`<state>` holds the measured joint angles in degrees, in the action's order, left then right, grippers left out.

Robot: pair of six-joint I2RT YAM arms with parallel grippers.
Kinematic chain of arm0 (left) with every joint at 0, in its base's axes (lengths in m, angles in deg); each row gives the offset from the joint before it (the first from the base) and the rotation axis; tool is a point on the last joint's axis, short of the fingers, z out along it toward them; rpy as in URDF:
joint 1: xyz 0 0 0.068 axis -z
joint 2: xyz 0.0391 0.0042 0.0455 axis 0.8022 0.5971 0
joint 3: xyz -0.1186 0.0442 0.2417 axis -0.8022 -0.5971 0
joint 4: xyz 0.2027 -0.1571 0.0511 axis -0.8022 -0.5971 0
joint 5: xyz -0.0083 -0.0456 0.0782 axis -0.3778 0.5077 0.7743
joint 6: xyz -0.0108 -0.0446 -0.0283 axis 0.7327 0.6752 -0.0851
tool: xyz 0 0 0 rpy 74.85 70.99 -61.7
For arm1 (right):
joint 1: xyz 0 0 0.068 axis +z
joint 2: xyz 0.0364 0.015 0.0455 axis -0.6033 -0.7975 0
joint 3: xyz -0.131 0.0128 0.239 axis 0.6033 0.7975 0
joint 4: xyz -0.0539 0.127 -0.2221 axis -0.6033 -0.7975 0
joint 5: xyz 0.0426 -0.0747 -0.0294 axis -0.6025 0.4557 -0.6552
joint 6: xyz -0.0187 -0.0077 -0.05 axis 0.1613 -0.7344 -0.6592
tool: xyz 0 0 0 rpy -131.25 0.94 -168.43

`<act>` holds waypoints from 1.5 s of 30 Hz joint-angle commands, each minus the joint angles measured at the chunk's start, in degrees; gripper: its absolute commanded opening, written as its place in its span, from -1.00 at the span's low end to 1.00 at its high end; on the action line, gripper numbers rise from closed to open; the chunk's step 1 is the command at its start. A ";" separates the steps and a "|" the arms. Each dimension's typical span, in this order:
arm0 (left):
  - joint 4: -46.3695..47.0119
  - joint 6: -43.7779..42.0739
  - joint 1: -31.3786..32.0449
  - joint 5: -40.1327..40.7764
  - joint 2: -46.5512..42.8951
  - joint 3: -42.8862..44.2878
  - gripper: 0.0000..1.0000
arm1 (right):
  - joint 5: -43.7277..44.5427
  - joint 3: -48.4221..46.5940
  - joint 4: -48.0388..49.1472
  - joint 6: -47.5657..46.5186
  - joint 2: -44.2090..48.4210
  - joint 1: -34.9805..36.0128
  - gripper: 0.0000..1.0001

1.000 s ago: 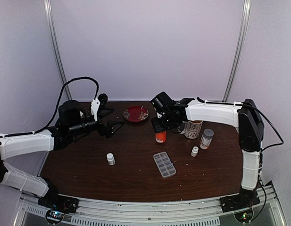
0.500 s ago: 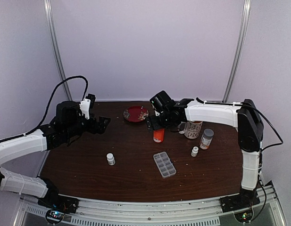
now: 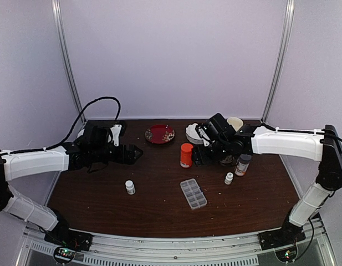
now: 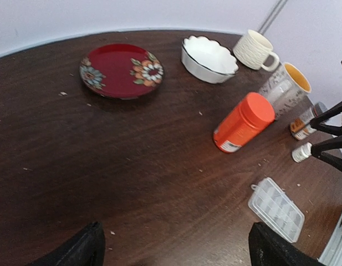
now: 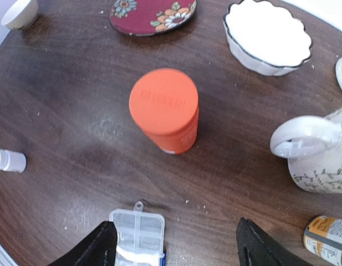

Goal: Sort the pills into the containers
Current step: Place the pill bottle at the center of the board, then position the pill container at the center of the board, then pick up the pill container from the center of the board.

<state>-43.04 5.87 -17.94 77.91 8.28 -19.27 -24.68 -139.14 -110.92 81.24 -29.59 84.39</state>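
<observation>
The clear pill organizer (image 3: 193, 193) lies flat with its lid shut at the table's front middle; it also shows as the organizer (image 5: 136, 230) by my right gripper's left finger and the organizer (image 4: 276, 209). Tiny white marks and glints show as specks on the wood. My right gripper (image 5: 176, 252) hangs open and empty just right of the upright orange bottle (image 5: 165, 108), apart from it. My left gripper (image 4: 173, 255) is open and empty over bare wood at mid-left. In the top view the left gripper (image 3: 133, 153) and right gripper (image 3: 202, 154) face each other.
A red flowered plate (image 3: 159, 133), a white scalloped bowl (image 4: 209, 55) and a cream mug (image 4: 256, 50) stand at the back. A patterned mug (image 5: 320, 149) and a brown grey-capped bottle (image 3: 243, 163) are at right. Small white bottles (image 3: 129, 187) (image 3: 229, 178) flank the organizer.
My right gripper has let go of the orange bottle and drawn back to the right, uncovering the bowl and cream mug. My left arm has come down and turned its gripper.
</observation>
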 commanded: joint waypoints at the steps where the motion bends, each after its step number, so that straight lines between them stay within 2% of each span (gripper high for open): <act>1: 0.22 5.50 5.85 -3.48 3.41 2.54 0.85 | -5.83 10.07 2.46 5.22 3.17 0.92 0.46; 5: 3.67 9.74 10.68 -4.26 8.43 3.91 0.80 | -13.39 20.75 11.40 10.86 5.18 1.01 0.40; 8: 3.77 11.36 13.49 -4.01 12.78 6.69 0.75 | -16.73 25.10 16.68 14.16 5.04 1.36 0.37; 14: 2.57 14.82 15.64 -4.60 18.87 9.59 0.68 | -20.00 26.35 21.16 16.72 2.27 3.78 0.36; 21: -0.03 15.09 15.67 -4.99 20.51 9.63 0.65 | -23.07 23.97 26.51 20.90 -2.63 10.93 0.36; 26: -1.02 16.04 15.66 -6.51 21.10 9.08 0.59 | -22.51 23.45 29.06 23.07 -1.49 12.74 0.34; 30: -1.39 16.70 15.61 -8.73 21.62 8.44 0.43 | -19.27 23.65 26.02 22.71 0.65 12.41 0.33; 34: -1.49 16.10 15.74 -12.17 22.87 8.63 0.40 | -18.57 25.23 26.43 25.47 1.47 11.68 0.27; 38: -2.10 15.78 15.84 -15.84 25.33 9.98 0.22 | -18.68 27.35 29.87 28.97 1.75 10.64 0.21; 45: -1.90 17.47 16.37 -18.44 28.59 10.75 0.18 | -18.03 30.11 32.85 32.37 1.20 8.86 0.14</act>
<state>-45.73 22.18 -2.10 62.65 35.54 -10.16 -44.39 -111.16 -81.50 110.41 -28.82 94.12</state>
